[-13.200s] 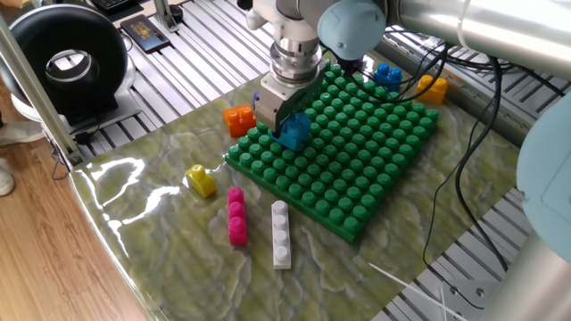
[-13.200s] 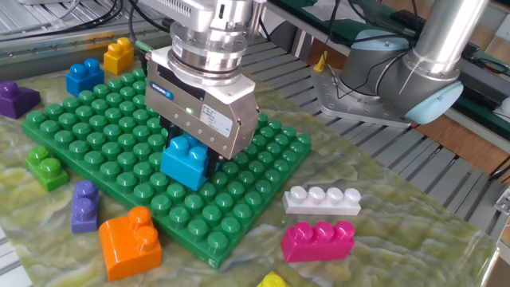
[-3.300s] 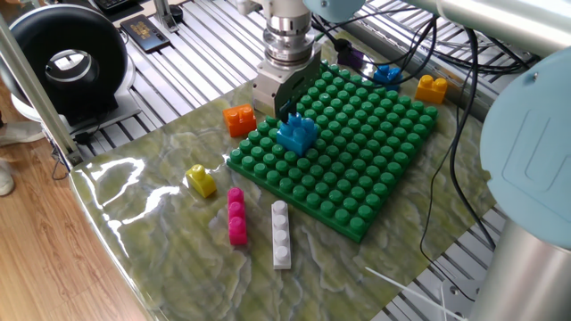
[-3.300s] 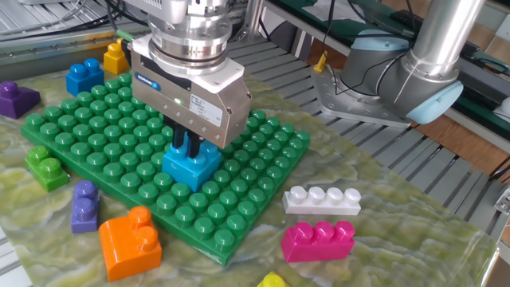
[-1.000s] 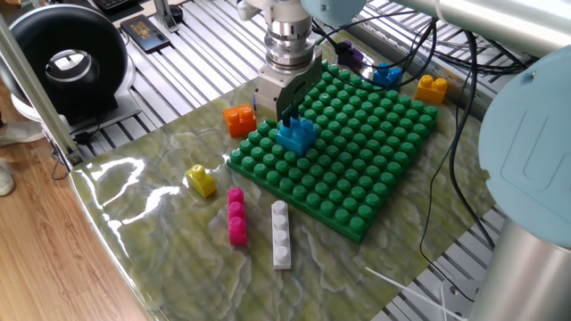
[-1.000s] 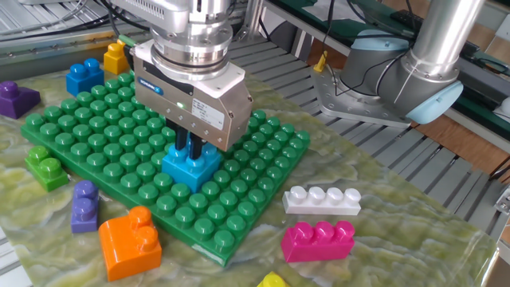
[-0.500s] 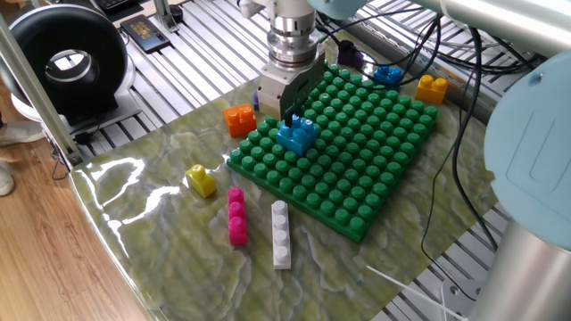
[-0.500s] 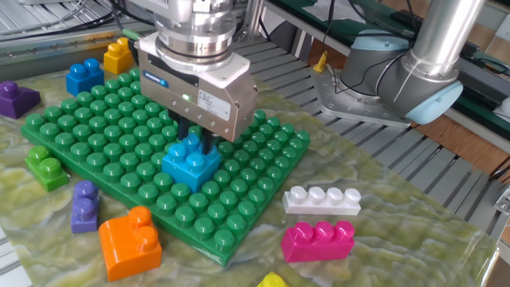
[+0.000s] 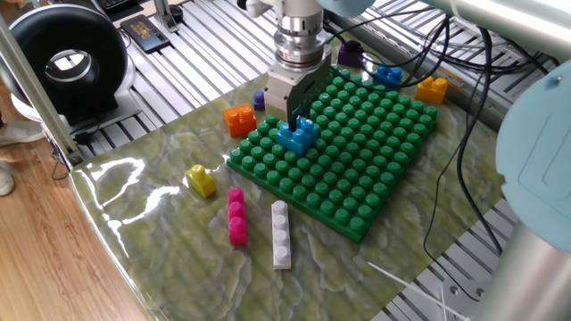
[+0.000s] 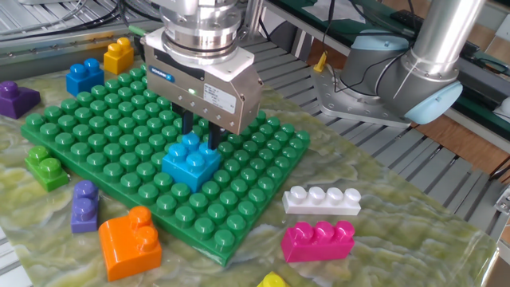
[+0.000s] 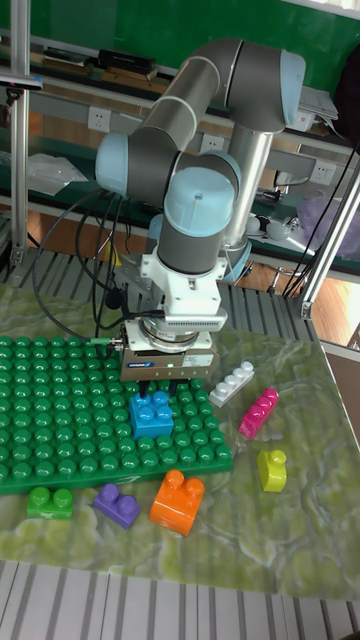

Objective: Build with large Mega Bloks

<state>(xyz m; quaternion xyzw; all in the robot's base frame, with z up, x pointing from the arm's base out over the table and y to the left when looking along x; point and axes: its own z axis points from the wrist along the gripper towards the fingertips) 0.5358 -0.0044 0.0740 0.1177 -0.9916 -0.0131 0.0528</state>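
A light blue Mega Blok (image 9: pixel 296 135) (image 10: pixel 191 162) (image 11: pixel 152 414) sits pressed onto the green baseplate (image 9: pixel 366 169) (image 10: pixel 96 127) near its edge. My gripper (image 9: pixel 294 118) (image 10: pixel 201 135) (image 11: pixel 163 386) hangs just above the block. Its dark fingers are a little apart, hold nothing and do not touch the block. Loose on the table lie an orange block (image 10: pixel 130 243), a purple one (image 10: pixel 84 209), a white bar (image 10: pixel 322 199), a pink bar (image 10: pixel 318 241) and a yellow block (image 9: pixel 202 180).
A green block (image 10: pixel 46 166) lies beside the plate. A dark blue block (image 10: pixel 84 77), a yellow-orange one (image 10: pixel 118 56) and a purple one (image 10: pixel 16 98) sit at the far side. Cables trail behind the plate (image 9: pixel 464 134). The table edge runs well away from the white bar.
My gripper has lifted straight up off the light blue block, which stays seated on the plate. The gap between the fingers looks slightly wider than a second ago.
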